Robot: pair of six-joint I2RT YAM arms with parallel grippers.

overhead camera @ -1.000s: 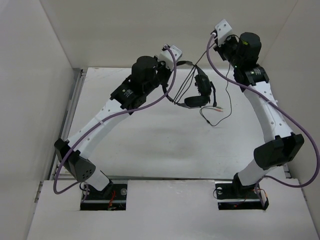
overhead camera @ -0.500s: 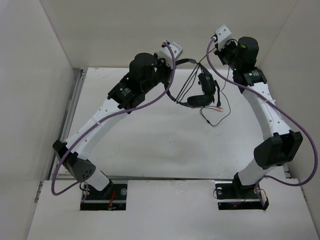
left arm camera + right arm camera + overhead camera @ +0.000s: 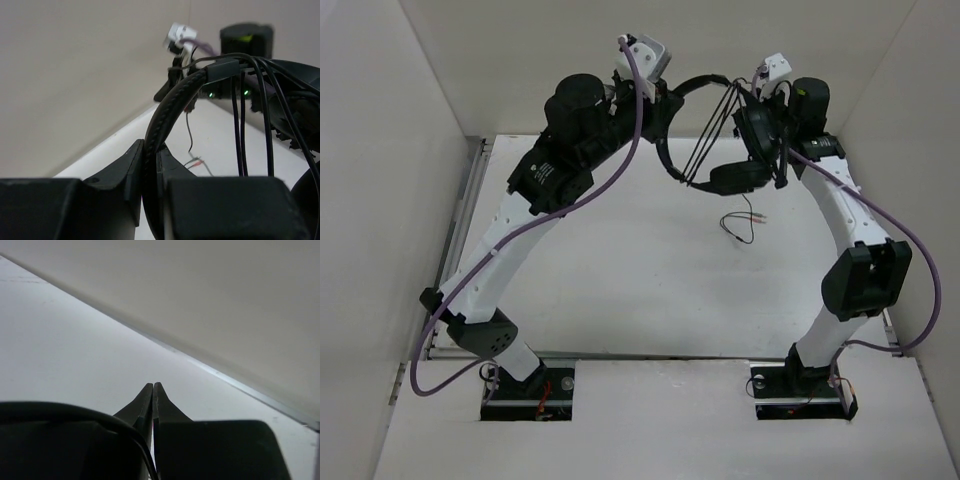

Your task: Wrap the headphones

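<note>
The black headphones (image 3: 732,177) hang in the air above the back of the table. My left gripper (image 3: 660,102) is shut on the headband (image 3: 167,107). Thin black cord strands (image 3: 240,125) run taut across the headband's arc towards my right gripper (image 3: 748,95), which is shut with the cord (image 3: 131,437) running in at the base of its jaws. The loose cord end with the reddish-tipped plugs (image 3: 752,219) lies on the table below; the plugs also show in the left wrist view (image 3: 195,162). Both earcups hang close to the right arm.
The white table (image 3: 620,270) is walled in by white panels on the left, back and right. A metal rail (image 3: 460,220) runs along the left edge. Purple cables loop from both arms.
The right arm has come down, while the left has risen and moved towards the back wall, lifting the headphones higher. The cord between the headband and my right gripper is slacker, and less loose cord lies on the table.
</note>
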